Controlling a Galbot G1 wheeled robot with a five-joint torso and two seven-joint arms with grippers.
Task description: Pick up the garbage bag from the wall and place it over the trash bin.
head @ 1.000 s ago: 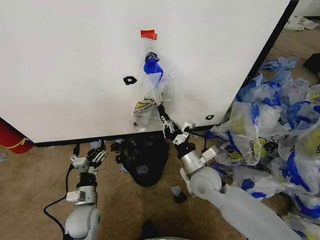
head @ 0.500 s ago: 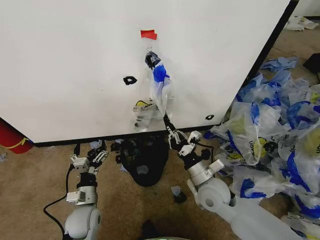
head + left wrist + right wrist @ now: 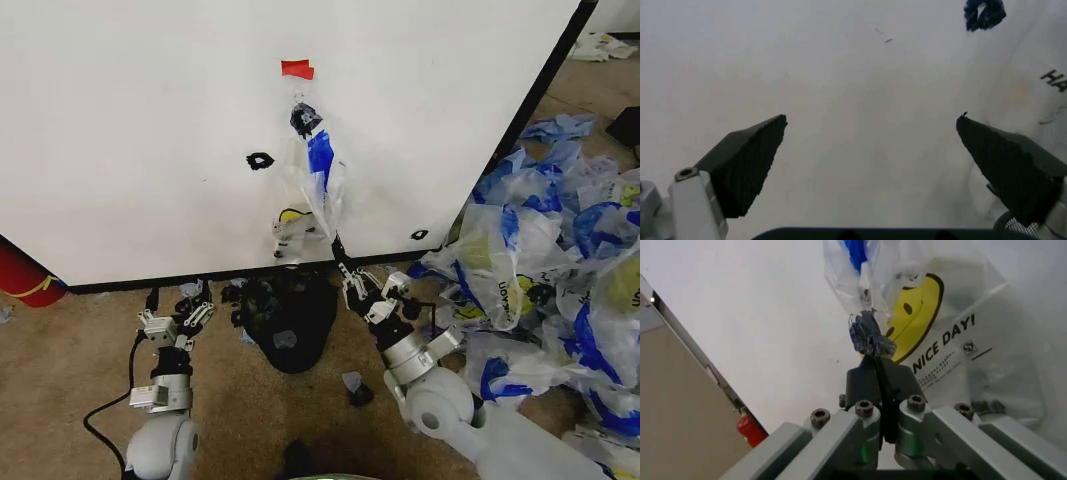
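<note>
Right claw (image 3: 338, 247) pinches the garbage bag (image 3: 312, 190) hanging on the wall (image 3: 140, 120); left claw (image 3: 180, 318) gapes empty.

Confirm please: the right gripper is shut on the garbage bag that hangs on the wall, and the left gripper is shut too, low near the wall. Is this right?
Not quite. The left gripper is open, its fingers spread wide in the left wrist view. The rest holds: the right gripper is shut on the garbage bag hanging on the wall.

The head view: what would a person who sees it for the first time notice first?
The garbage bag with its yellow smiley hangs on the white wall below a red tape strip, and the right pincer is shut on its lower part. On the floor at the right lies a big heap of blue-and-white bags.
</note>
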